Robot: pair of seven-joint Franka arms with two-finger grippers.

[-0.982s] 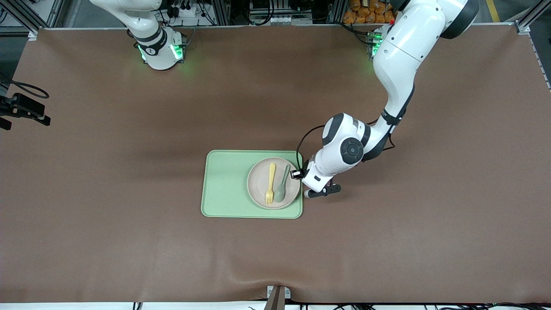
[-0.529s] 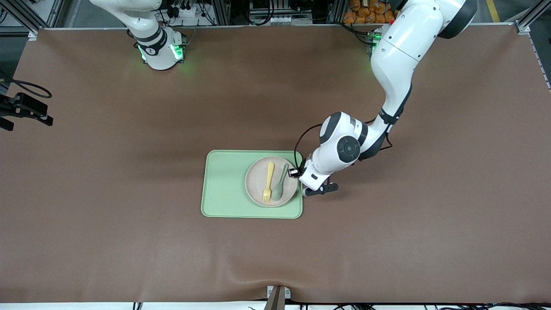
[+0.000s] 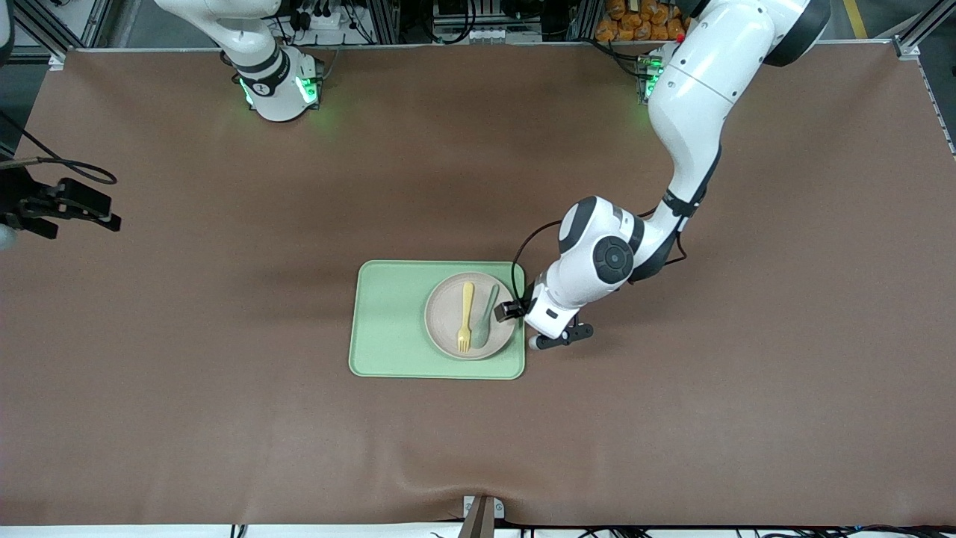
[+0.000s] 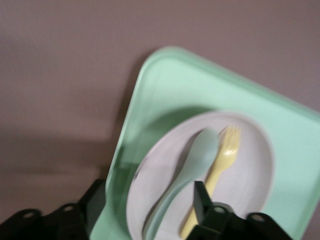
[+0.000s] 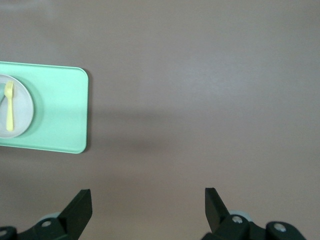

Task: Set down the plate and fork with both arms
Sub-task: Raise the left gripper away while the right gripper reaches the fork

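The off-white plate (image 3: 448, 329) lies on the pale green tray (image 3: 388, 321), at the tray's end toward the left arm. The pale yellow fork (image 3: 466, 317) lies on the plate beside a sage-green spoon (image 3: 487, 314). My left gripper (image 3: 532, 323) is low at that end of the tray, open. In the left wrist view its jaws (image 4: 149, 205) straddle the rim of the plate (image 4: 250, 165), one finger (image 4: 202, 200) over the plate by the fork (image 4: 222, 160), the other outside the tray's edge. My right gripper (image 3: 78, 209) is open and empty over bare table (image 5: 149, 205).
The brown mat (image 3: 672, 418) covers the whole table. The right wrist view shows the tray (image 5: 60, 115) with the plate (image 5: 22, 107) and fork (image 5: 9, 107) well off from the right gripper. Both arm bases stand at the table's edge farthest from the front camera.
The plate has slid a little toward the right arm's end of the tray. The left hand has risen slightly beside it. The right gripper has moved in over the table toward the middle.
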